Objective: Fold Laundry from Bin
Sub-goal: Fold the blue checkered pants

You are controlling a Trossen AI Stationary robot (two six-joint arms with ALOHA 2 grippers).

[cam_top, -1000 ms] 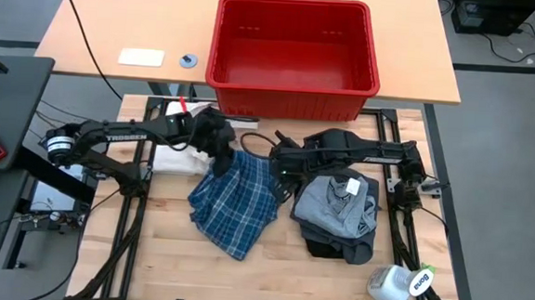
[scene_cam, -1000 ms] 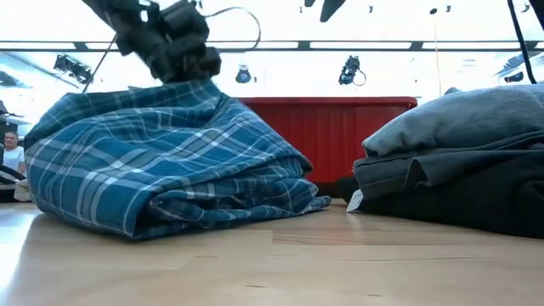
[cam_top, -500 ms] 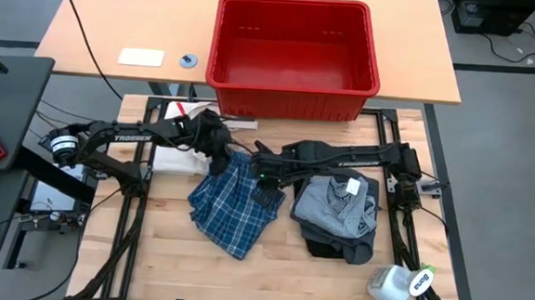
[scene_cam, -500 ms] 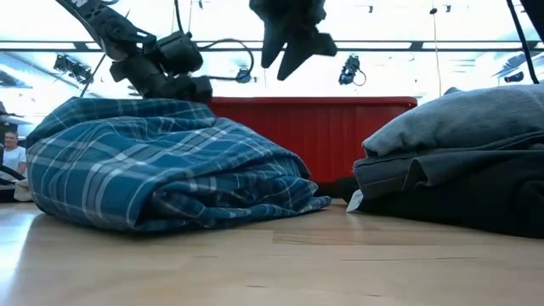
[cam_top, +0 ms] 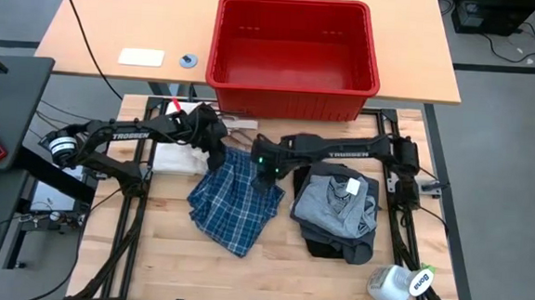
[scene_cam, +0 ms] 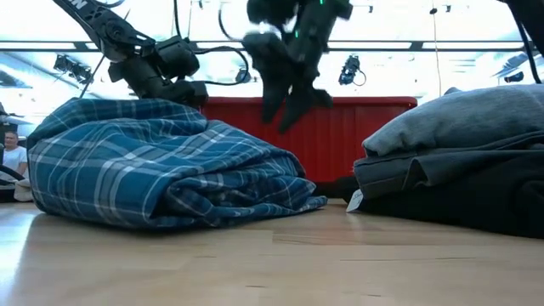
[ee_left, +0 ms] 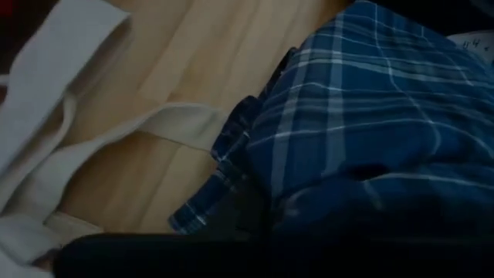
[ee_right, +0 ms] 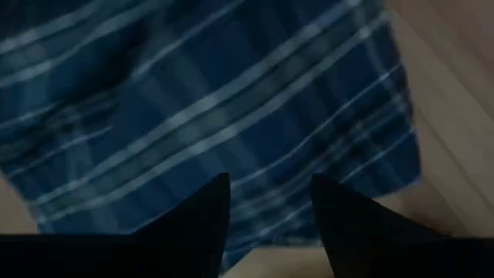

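Folding plaid shirt (cam_top: 235,200): my right gripper (ee_right: 266,202), open and empty, hovers above it; left gripper (cam_top: 214,148) grip unclear; next, pinch an edge.

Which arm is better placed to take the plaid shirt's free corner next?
Likely the right. The right gripper hangs open directly over the plaid shirt, fingers apart. The left gripper sits at the shirt's far corner beside the cream cloth.

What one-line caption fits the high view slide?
Both hands, left hand and right hand, meet at the plaid shirt below the empty red bin.
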